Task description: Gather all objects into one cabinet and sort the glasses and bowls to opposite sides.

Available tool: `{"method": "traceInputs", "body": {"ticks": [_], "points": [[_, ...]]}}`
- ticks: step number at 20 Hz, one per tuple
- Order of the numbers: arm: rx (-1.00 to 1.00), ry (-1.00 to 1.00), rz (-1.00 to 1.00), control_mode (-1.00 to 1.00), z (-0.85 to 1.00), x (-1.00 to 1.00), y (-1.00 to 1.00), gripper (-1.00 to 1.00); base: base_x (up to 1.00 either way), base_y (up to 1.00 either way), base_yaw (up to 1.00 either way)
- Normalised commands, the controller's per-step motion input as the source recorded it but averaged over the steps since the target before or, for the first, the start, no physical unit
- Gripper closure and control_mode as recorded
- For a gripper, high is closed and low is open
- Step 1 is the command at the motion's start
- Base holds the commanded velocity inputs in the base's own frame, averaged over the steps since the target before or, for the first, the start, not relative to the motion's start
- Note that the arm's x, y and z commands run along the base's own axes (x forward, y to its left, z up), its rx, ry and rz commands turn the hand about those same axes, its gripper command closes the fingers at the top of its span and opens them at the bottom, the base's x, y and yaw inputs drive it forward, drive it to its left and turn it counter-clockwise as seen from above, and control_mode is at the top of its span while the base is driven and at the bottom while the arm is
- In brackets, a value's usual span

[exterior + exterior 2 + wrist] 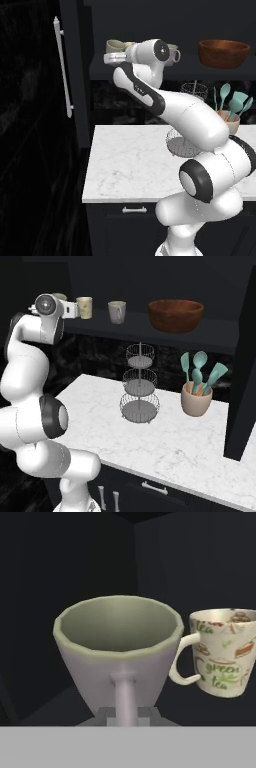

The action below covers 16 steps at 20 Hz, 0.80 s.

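Grey mug (117, 644): I have the end effector (125, 714) clamped on its handle at the shelf's left end; light, rigid, breakable.
Patterned mug (222, 652): just beside; I'd place gently.

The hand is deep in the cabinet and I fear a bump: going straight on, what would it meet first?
Probably the plain grey mug whose handle the shut hand already grips; past it, likely the cabinet's dark back wall, though depth is unclear.
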Motion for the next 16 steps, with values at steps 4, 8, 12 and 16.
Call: {"method": "traceInputs", "body": {"ticks": [4,8,12,16], "points": [[-0.03,0.0,0.0,-1.0,0.0,0.14,0.19,1.0,0.0,0.0,0.0],[-0.02,0.0,0.0,-1.0,0.0,0.08,0.12,1.0,0.0,0.0,0.0],[0.0,0.01,-0.02,-1.0,-0.09,0.24,0.0,1.0,0.0,0.0,0.0],[0.0,0.0,0.0,-1.0,-0.03,0.19,0.0,1.0,0.0,0.0,0.0]]}}
